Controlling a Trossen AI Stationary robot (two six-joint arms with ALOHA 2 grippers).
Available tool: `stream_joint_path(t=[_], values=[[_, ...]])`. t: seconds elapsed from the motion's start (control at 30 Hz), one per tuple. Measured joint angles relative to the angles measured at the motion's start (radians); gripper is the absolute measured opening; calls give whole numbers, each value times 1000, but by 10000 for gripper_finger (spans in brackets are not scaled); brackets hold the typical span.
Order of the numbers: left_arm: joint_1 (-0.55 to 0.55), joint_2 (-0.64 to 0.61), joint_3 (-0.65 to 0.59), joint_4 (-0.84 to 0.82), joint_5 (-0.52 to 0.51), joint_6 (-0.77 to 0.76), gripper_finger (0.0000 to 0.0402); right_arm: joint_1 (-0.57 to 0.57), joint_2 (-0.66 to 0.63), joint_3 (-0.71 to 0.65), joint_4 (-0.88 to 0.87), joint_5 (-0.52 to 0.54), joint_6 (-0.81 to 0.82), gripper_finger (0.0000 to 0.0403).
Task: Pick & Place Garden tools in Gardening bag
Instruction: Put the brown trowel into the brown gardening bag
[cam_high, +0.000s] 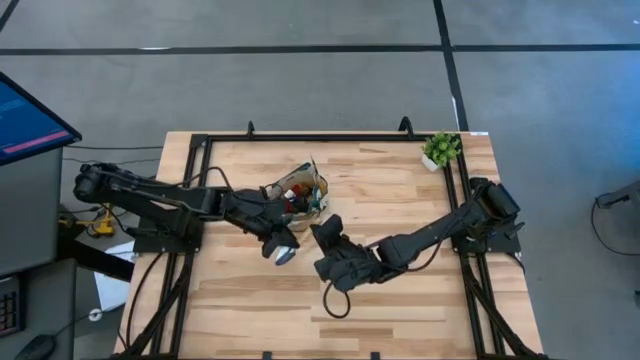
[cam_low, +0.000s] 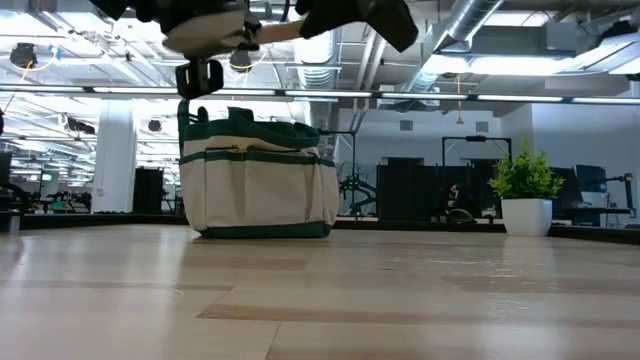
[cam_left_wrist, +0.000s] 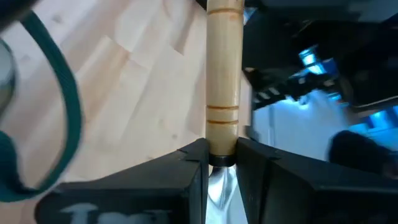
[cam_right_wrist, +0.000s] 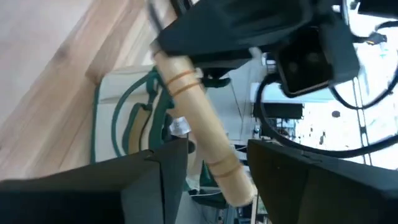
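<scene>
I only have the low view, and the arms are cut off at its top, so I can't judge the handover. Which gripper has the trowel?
Observer: The left gripper is shut on the trowel, right where the wooden handle meets the blade.
Operator: And the right one?
Observer: The right gripper is open, with a finger on either side of the handle and a gap showing on both sides.
Operator: Are they over the bag?
Observer: No. From above, both grippers are just beside the bag, not over its opening.
</scene>
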Motion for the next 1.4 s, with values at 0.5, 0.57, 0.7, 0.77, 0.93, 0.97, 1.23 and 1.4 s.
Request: stream_joint_path(t=[0.5, 0.57, 0.7, 0.77, 0.93, 0.97, 1.23, 1.4], values=[[24, 64, 9, 123, 103, -35, 34, -13, -1, 0, -26, -105, 43, 144], [24, 75, 10, 128, 112, -36, 34, -18, 0, 0, -27, -118, 43, 125], [25, 86, 11, 130, 138, -37, 34, -16, 4, -4, -47, -125, 42, 72], [25, 85, 11, 132, 140, -36, 34, -15, 3, -4, -53, -126, 42, 61], [31, 77, 11, 129, 138, -34, 35, -16, 2, -4, -57, -111, 50, 61], [35, 78, 11, 131, 138, -33, 35, -16, 2, -4, -57, -105, 50, 61], [41, 72, 10, 143, 133, 26, 73, -17, 2, -3, -61, -87, 65, 61], [57, 53, 10, 158, 113, 33, 93, -18, -1, -1, -59, -59, 76, 61]])
